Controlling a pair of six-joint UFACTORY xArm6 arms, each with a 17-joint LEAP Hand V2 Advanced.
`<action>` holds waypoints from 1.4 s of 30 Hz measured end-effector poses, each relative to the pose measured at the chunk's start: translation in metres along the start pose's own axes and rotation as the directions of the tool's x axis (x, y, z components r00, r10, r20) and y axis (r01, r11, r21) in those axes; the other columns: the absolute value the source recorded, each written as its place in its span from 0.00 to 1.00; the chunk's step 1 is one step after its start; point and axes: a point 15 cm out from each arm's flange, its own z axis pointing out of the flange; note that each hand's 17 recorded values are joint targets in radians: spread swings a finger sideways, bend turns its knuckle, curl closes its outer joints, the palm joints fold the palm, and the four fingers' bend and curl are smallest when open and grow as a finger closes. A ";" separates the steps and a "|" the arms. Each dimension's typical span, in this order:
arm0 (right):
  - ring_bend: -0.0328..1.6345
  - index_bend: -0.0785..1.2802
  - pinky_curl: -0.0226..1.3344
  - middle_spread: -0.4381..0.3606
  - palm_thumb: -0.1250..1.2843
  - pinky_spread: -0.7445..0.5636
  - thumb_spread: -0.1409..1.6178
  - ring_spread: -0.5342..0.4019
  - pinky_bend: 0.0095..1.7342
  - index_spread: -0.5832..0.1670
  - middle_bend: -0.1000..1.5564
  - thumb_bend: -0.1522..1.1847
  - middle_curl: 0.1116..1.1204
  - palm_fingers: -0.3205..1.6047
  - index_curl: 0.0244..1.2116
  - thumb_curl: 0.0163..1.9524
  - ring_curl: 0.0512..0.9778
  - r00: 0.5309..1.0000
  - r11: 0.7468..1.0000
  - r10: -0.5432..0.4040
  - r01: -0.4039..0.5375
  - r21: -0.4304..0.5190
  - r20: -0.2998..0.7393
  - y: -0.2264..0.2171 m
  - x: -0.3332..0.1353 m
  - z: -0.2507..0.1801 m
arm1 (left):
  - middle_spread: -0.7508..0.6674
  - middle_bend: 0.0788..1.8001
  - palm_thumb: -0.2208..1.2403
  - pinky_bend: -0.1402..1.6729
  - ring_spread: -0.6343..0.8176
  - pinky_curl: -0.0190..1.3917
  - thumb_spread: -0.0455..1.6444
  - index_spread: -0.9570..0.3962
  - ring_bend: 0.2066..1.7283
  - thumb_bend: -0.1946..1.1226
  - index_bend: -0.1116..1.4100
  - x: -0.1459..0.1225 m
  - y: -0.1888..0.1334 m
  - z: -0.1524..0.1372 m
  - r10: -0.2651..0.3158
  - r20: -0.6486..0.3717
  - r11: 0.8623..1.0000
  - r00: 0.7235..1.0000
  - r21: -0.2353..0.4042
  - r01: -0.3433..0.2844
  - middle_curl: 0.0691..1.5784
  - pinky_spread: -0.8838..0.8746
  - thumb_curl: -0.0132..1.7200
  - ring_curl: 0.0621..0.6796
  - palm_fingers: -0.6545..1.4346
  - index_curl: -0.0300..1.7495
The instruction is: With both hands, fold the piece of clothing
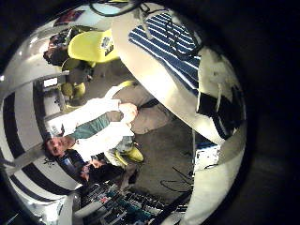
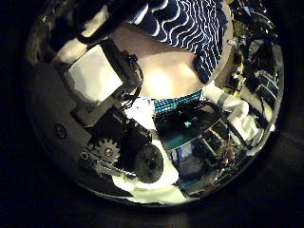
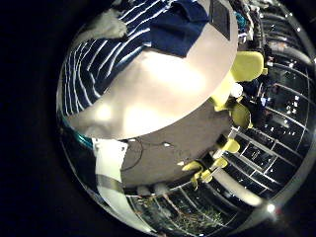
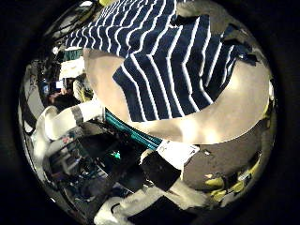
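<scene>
Round table (image 4: 225,117) carries the striped garment (image 4: 164,61), lying flat below both hands (finger states indiscernible).

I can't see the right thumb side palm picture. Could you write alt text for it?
A dark blue and white striped piece of clothing lies spread on a round tan table, seen from above by the palm camera. White and black parts of the right hand reach in from the edge.

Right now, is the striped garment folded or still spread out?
Mostly spread. The striped garment lies flat across the table, with a sleeve sticking out to one side. No doubled-over layer shows, though its far end is out of view.
</scene>
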 end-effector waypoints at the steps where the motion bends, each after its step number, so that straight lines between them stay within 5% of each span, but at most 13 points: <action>1: 0.52 0.30 0.22 0.34 0.36 0.64 0.69 0.49 0.53 0.23 0.37 0.09 0.44 0.13 0.45 0.19 0.41 1.000 1.000 -0.007 0.007 -0.008 0.000 -0.001 -0.002 0.003 | 0.06 0.42 0.70 0.65 0.10 0.54 0.65 0.22 0.72 0.13 0.19 0.000 0.000 0.000 -0.001 0.000 1.000 1.000 0.000 0.001 0.67 0.12 0.32 0.74 0.80 0.84; 8: 0.41 0.23 0.18 0.41 0.37 0.75 0.67 0.58 0.41 0.24 0.29 0.10 0.34 0.17 0.37 0.17 0.31 0.998 0.989 -0.060 0.061 -0.134 0.012 0.015 -0.023 0.052 | 0.05 0.42 0.70 0.65 0.10 0.54 0.66 0.23 0.71 0.13 0.19 -0.001 0.001 0.002 -0.003 -0.002 1.000 1.000 -0.005 0.003 0.67 0.12 0.32 0.74 0.80 0.84; 19: 0.34 0.20 0.16 0.49 0.43 0.78 0.65 0.62 0.32 0.26 0.23 0.10 0.28 0.22 0.32 0.17 0.25 0.993 0.970 -0.121 0.117 -0.214 -0.006 0.008 -0.038 0.084 | 0.04 0.42 0.70 0.65 0.10 0.55 0.66 0.24 0.71 0.13 0.19 -0.001 0.000 0.001 -0.005 -0.004 1.000 1.000 -0.005 0.005 0.67 0.12 0.32 0.74 0.80 0.84; 23: 0.38 0.19 0.15 0.42 0.48 0.67 0.65 0.50 0.31 0.28 0.28 0.11 0.29 0.35 0.31 0.17 0.25 0.993 0.972 -0.119 0.114 -0.203 -0.013 0.005 -0.039 0.082 | 0.04 0.41 0.70 0.65 0.10 0.55 0.66 0.25 0.71 0.13 0.19 -0.001 0.001 0.001 -0.005 -0.003 1.000 1.000 -0.008 0.005 0.67 0.12 0.32 0.74 0.80 0.84; 24: 0.46 0.16 0.16 0.36 0.51 0.57 0.65 0.41 0.37 0.27 0.32 0.11 0.32 0.50 0.29 0.18 0.29 0.993 0.974 -0.118 0.113 -0.196 -0.014 0.004 -0.039 0.080 | 0.04 0.41 0.70 0.65 0.10 0.55 0.66 0.25 0.71 0.13 0.19 -0.002 0.002 0.001 -0.005 -0.003 1.000 1.000 -0.008 0.005 0.67 0.12 0.32 0.74 0.80 0.84; 26: 0.51 0.17 0.17 0.31 0.53 0.47 0.65 0.35 0.42 0.25 0.36 0.11 0.36 0.60 0.29 0.18 0.32 0.992 0.975 -0.121 0.115 -0.190 -0.021 0.003 -0.037 0.079 | 0.04 0.41 0.70 0.65 0.10 0.55 0.66 0.25 0.71 0.13 0.19 -0.002 0.002 0.000 -0.006 -0.002 1.000 1.000 -0.006 0.006 0.67 0.12 0.32 0.74 0.80 0.84; 30: 0.58 0.26 0.23 0.19 0.60 0.34 0.64 0.27 0.51 0.18 0.47 0.11 0.46 0.76 0.36 0.20 0.41 0.991 0.977 -0.117 0.104 -0.188 -0.058 0.002 -0.029 0.077 | 0.04 0.41 0.70 0.65 0.10 0.55 0.66 0.25 0.71 0.13 0.19 -0.003 0.002 -0.001 -0.007 -0.001 1.000 1.000 -0.005 0.007 0.67 0.12 0.32 0.74 0.80 0.84; 37: 0.71 0.55 0.34 0.13 0.75 0.33 0.63 0.24 0.67 0.10 0.61 0.13 0.65 0.76 0.57 0.23 0.57 0.991 0.983 -0.098 0.082 -0.165 -0.092 -0.001 -0.022 0.073 | 0.04 0.41 0.69 0.65 0.10 0.55 0.66 0.26 0.71 0.13 0.19 -0.003 0.003 -0.006 -0.008 0.000 1.000 1.000 -0.004 0.008 0.67 0.12 0.32 0.75 0.81 0.84; 42: 0.77 0.71 0.41 0.16 0.81 0.36 0.68 0.25 0.73 0.15 0.71 0.15 0.76 0.73 0.69 0.26 0.66 0.994 0.999 -0.049 0.049 -0.003 -0.092 -0.022 -0.009 0.049 | 0.03 0.41 0.69 0.64 0.10 0.55 0.66 0.27 0.71 0.13 0.19 -0.002 0.008 -0.004 0.001 0.000 1.000 1.000 -0.023 -0.001 0.68 0.12 0.32 0.75 0.81 0.84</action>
